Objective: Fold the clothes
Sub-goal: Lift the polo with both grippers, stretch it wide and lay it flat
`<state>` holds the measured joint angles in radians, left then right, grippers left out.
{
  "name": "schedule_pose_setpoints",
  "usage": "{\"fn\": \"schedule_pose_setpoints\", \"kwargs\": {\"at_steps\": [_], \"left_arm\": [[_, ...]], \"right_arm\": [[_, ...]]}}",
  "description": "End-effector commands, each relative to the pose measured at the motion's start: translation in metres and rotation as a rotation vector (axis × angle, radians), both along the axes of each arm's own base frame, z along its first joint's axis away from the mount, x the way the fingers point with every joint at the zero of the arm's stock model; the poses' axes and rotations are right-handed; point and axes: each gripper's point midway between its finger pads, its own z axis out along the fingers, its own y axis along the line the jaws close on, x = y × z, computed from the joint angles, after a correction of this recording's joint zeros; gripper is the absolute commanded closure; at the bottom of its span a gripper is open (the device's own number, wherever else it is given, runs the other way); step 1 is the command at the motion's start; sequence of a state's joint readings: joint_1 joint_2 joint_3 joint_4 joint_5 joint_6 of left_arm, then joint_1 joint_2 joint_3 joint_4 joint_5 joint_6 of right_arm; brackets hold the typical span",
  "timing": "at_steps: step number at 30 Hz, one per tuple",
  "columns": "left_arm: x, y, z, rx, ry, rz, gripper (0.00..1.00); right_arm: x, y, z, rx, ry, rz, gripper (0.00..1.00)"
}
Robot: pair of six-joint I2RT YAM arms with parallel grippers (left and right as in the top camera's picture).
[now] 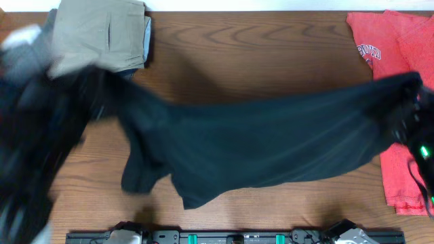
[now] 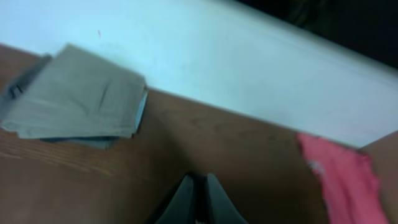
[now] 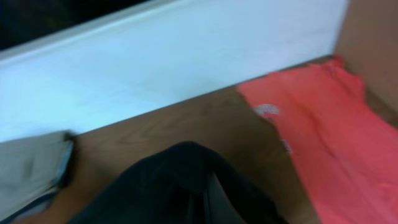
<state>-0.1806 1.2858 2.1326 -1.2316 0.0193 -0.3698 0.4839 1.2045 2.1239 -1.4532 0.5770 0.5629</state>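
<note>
Two arms stretch a shirt [image 1: 271,149]

Black shirt hangs across the table [image 1: 224,61] between left arm [image 1: 20,169] and right arm [image 1: 419,139]; cloth hides both jaws, grip unclear. Farther back, swinging fabric could drag trousers [image 1: 102,34] or red T-shirt [image 1: 400,47].

Nothing can be read with certainty. The red-orange T-shirt [image 1: 397,41] carries arched white print [image 1: 367,53], too blurred and small to spell out; the wrist views show it only as white smudges. Any lettering on the black shirt [image 1: 271,149] is illegible.
</note>
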Motion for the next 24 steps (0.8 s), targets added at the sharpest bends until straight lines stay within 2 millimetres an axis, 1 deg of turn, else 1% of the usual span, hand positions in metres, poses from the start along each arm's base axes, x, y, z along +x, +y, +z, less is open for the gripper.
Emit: {"fn": "schedule_pose_setpoints", "kwargs": {"at_steps": [1,2,3,5,7,8,9,11,12,13,14,15,16,17,18,20,22,24], "left_arm": [[0.061,-0.008,-0.038,0.033,0.112,0.016,0.94],[0.082,-0.012,-0.052,0.038,0.142,0.016,0.94],[0.095,-0.014,-0.06,0.041,0.157,0.016,0.94],[0.13,-0.02,-0.081,0.046,0.18,0.017,0.94],[0.167,-0.025,-0.1,0.05,0.179,0.026,0.94],[0.19,-0.026,-0.111,0.057,0.171,0.038,0.94],[0.206,-0.026,-0.12,0.063,0.164,0.052,0.94],[0.239,-0.025,-0.145,0.076,0.161,0.079,0.94],[0.251,-0.024,-0.157,0.078,0.166,0.085,0.94],[0.261,-0.024,-0.169,0.08,0.175,0.09,0.93],[0.272,-0.022,-0.187,0.083,0.197,0.094,0.85],[0.278,-0.021,-0.202,0.088,0.222,0.097,0.6],[0.281,-0.021,-0.216,0.092,0.251,0.097,0.16],[0.282,-0.022,-0.227,0.094,0.276,0.092,0.02],[0.281,-0.022,-0.238,0.098,0.307,0.088,0.02],[0.276,-0.022,-0.25,0.105,0.352,0.085,0.02],[0.27,-0.021,-0.253,0.111,0.379,0.084,0.02],[0.26,-0.02,-0.248,0.114,0.398,0.082,0.02]], "right_arm": [[0.036,-0.007,-0.019,-0.069,0.085,-0.093,0.99],[0.05,-0.009,-0.028,-0.071,0.118,-0.112,0.99],[0.062,-0.009,-0.036,-0.07,0.142,-0.124,0.99],[0.091,-0.014,-0.051,-0.06,0.184,-0.156,0.99],[0.125,-0.018,-0.065,-0.061,0.207,-0.155,0.99],[0.147,-0.021,-0.073,-0.059,0.211,-0.147,0.99],[0.163,-0.023,-0.079,-0.059,0.211,-0.146,0.99],[0.198,-0.031,-0.096,-0.067,0.218,-0.149,0.98],[0.213,-0.036,-0.106,-0.074,0.228,-0.154,0.94],[0.224,-0.04,-0.117,-0.077,0.243,-0.159,0.88],[0.237,-0.044,-0.132,-0.085,0.269,-0.156,0.72],[0.247,-0.046,-0.147,-0.097,0.299,-0.148,0.45],[0.253,-0.048,-0.162,-0.108,0.336,-0.137,0.17],[0.257,-0.05,-0.175,-0.118,0.372,-0.131,0.01],[0.259,-0.052,-0.188,-0.126,0.41,-0.131,0.01],[0.259,-0.056,-0.211,-0.134,0.481,-0.135,0.01],[0.257,-0.057,-0.223,-0.135,0.522,-0.134,0.01],[0.254,-0.056,-0.227,-0.127,0.543,-0.126,0.01]]}}
